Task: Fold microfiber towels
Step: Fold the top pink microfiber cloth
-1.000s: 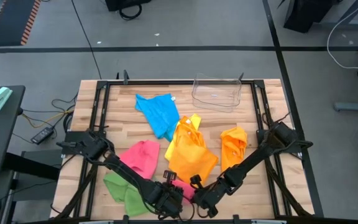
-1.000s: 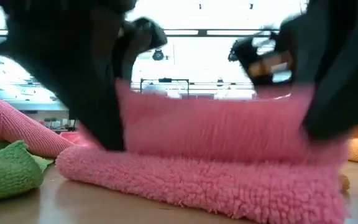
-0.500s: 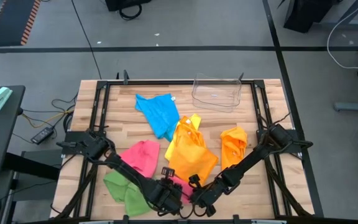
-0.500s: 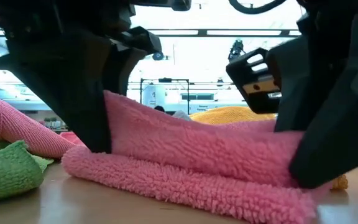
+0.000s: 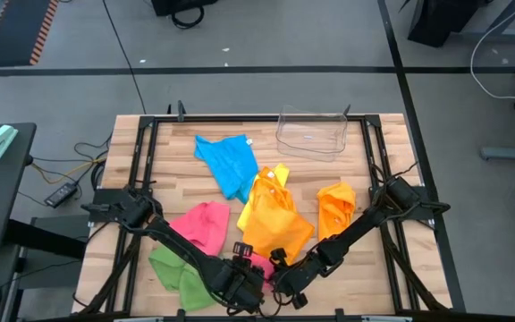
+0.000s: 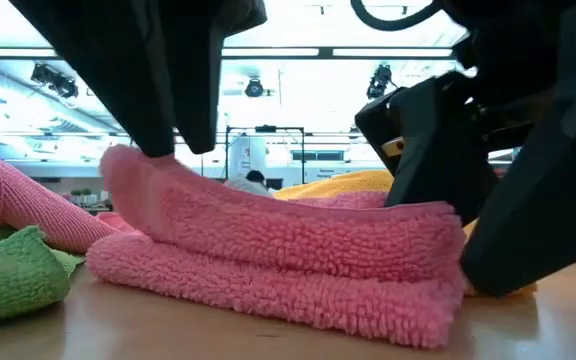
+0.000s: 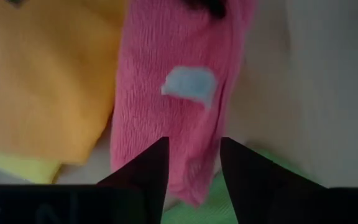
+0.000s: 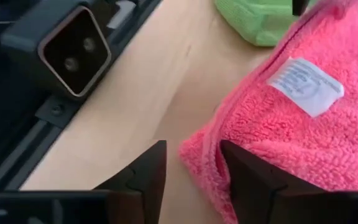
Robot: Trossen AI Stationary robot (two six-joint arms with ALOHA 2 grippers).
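A pink towel (image 6: 278, 260) lies folded in two on the table near its front edge, upper layer resting on the lower, a white label (image 7: 190, 85) on top. My left gripper (image 6: 173, 150) stands open over the towel's left end (image 7: 194, 168). My right gripper (image 8: 192, 163) is open at the towel's right end, with a corner (image 8: 197, 152) of it between the fingers. In the high view the folded towel (image 5: 259, 266) shows between my left gripper (image 5: 245, 275) and my right gripper (image 5: 282, 279). My left gripper points down over the towel's left end (image 6: 128, 175), one finger on either side; I cannot tell whether it touches the cloth. My right gripper comes slanting down from the table's right, its fingers either side of the right end (image 6: 448, 240); I cannot tell whether they touch.
Loose towels lie around: green (image 5: 177, 273) at the near left, another pink (image 5: 202, 224), blue (image 5: 229, 164), a large orange (image 5: 275, 228) over a yellow (image 5: 280, 173), a small orange (image 5: 336, 210). A clear bin (image 5: 311, 132) stands at the far edge. A camera box (image 8: 73, 50) sits at the front edge.
The pink towel's upper half, held up between both grippers a second ago, has come down toward the near side and lies folded over the lower half. My left gripper has risen from table height to the top of the towel's left end.
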